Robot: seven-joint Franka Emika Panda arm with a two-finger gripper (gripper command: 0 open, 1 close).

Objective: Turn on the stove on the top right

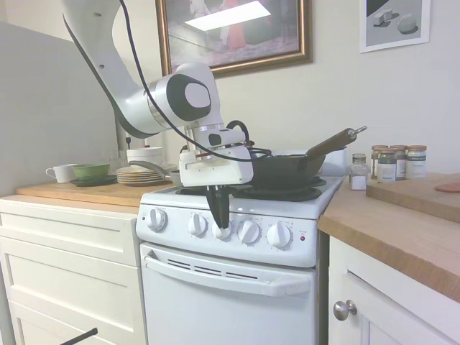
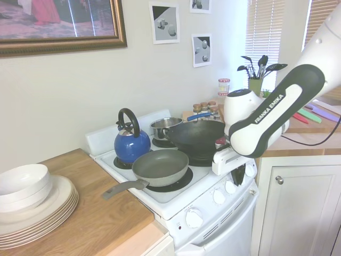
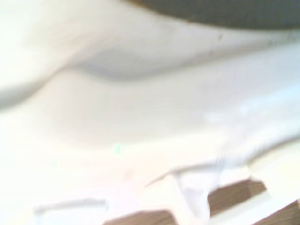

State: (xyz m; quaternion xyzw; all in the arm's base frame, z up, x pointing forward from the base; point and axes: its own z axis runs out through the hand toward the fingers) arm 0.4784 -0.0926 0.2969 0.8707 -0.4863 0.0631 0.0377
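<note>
Stove [image 1: 237, 251], a small white electric range, stands between white cabinet drawers [image 1: 68, 244] on one side and a wooden counter [image 1: 402, 230] on the other, with five round white knobs along its front panel, a small red light [image 1: 302, 238] past the last knob and a white oven-door handle [image 1: 223, 273] below. Gripper [image 1: 219, 224] points straight down in front of the panel, its dark fingers drawn close together over the middle knob [image 1: 223, 231]; from the first exterior view they appear to pinch it, though whether they truly bear on it cannot be told, and the wrist view shows only a white blur. On the burners sit a black wok [image 1: 284, 169] with a brown handle, a grey frying pan [image 2: 160, 166], a blue kettle [image 2: 131, 144] and a small steel pot [image 2: 166, 127]. Stacked plates [image 1: 140, 175], a green bowl [image 1: 91, 171] and a cup [image 1: 62, 173] rest on the counter beyond the drawers; spice jars [image 1: 388, 164] stand on the other side. Principal risk, judged from this position: the middle knob may not govern the top-right burner, so turning it would set the wrong control. A shallow or off-centre pinch could also slip round the smooth knob without rotating it.
</note>
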